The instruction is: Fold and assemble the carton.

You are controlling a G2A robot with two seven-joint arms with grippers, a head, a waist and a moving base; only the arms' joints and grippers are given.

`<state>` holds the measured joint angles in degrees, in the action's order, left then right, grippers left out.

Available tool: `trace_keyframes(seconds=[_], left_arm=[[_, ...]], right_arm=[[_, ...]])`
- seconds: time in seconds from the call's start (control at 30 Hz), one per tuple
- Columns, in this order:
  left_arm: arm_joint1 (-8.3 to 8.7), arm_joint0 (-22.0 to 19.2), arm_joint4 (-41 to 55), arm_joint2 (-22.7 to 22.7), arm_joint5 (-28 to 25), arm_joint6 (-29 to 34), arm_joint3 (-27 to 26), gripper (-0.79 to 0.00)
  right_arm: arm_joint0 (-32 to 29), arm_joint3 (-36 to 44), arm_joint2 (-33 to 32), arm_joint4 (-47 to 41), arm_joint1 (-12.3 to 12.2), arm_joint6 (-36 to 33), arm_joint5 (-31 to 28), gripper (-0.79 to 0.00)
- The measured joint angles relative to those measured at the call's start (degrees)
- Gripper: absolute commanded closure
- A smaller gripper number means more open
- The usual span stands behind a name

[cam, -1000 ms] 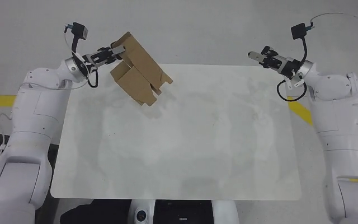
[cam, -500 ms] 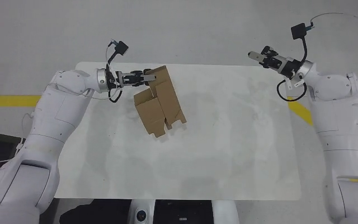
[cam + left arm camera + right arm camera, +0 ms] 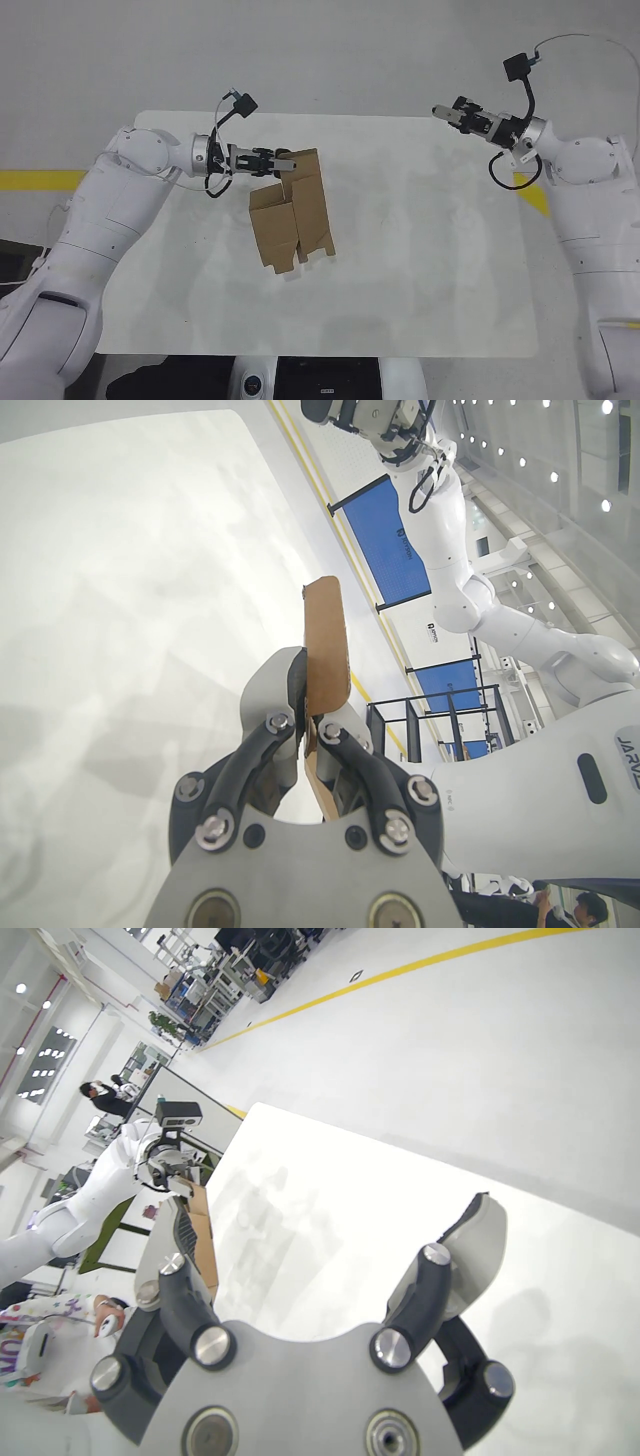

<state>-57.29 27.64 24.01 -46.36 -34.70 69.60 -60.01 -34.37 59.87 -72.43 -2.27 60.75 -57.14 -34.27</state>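
Note:
A flattened brown carton (image 3: 293, 210) hangs over the left half of the white table (image 3: 420, 250), its flaps pointing toward the table's front. My left gripper (image 3: 286, 163) is shut on the carton's far edge; the left wrist view shows a rounded cardboard flap (image 3: 326, 650) pinched edge-on between the fingers (image 3: 295, 680). My right gripper (image 3: 440, 110) hovers open over the table's far right corner, well apart from the carton. In the right wrist view its fingers (image 3: 482, 1228) stand wide with nothing between them, and the carton (image 3: 202, 1228) shows far off.
The white table has rounded corners and bare surface to the right of and in front of the carton. A yellow floor line (image 3: 15, 180) runs past both sides of the table.
My left arm swung the carton from beyond the far left corner to over the table's left half, turning it more upright. The right gripper shifted slightly left.

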Motion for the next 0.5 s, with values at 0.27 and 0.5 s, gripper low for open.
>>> trace_keyframes(seconds=[0.27,0.5], left_arm=[[0.50,-1.18,0.94,2.32,-0.48,-0.49,0.67,0.000],[0.36,-1.83,2.16,5.02,-0.50,-0.50,1.14,0.000]], right_arm=[[3.04,-3.07,8.18,-18.38,2.36,-14.54,1.50,-0.785],[5.08,-2.79,18.49,-25.28,4.50,-15.94,3.05,-0.785]])
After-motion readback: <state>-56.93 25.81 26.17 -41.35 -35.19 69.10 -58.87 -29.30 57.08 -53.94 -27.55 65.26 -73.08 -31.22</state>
